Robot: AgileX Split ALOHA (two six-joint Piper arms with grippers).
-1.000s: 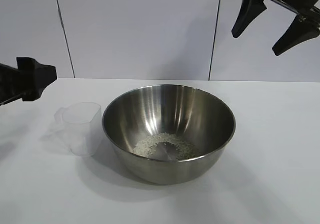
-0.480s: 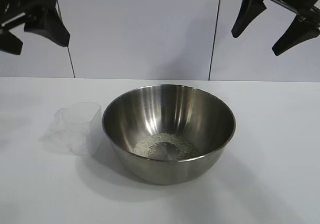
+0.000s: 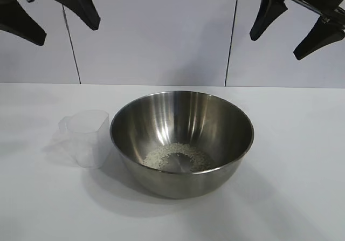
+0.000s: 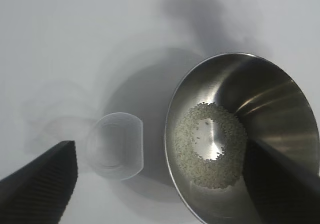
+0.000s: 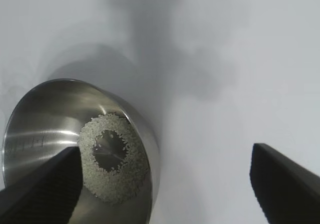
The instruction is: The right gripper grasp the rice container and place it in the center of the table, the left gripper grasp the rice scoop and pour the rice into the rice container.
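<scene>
While both arms hang high above the table [image 3: 302, 160], nothing held in either claw; left gripper [image 3: 56, 15] up at the top left corner of the exterior view, two black fingers splayed wide apart, tips pointing down, well clear of everything below; right gripper [image 3: 294, 28] at the top right corner, fingers likewise spread and empty.

Steel bowl [image 3: 182, 142] standing upright near the middle of the white table; ring of white rice [image 3: 177, 157] lying on its floor, bare shiny metal showing at the centre of the ring.

Clear plastic cup [image 3: 84, 137] upright on the table just beside the bowl, on the side of the left arm; handle turned away from the bowl; whether cup and bowl touch cannot be told; no grains visible inside it.

Left wrist view: cup [image 4: 116, 145] and bowl [image 4: 260, 93] both far below, framed between the two dark finger tips; rice [image 4: 210, 145] in a ring, as noted.

Right wrist view: only the bowl [image 5: 45, 119] with its rice [image 5: 114, 159] in sight, off toward one finger; bare white table [image 5: 215, 108] under the rest of the gap.
</scene>
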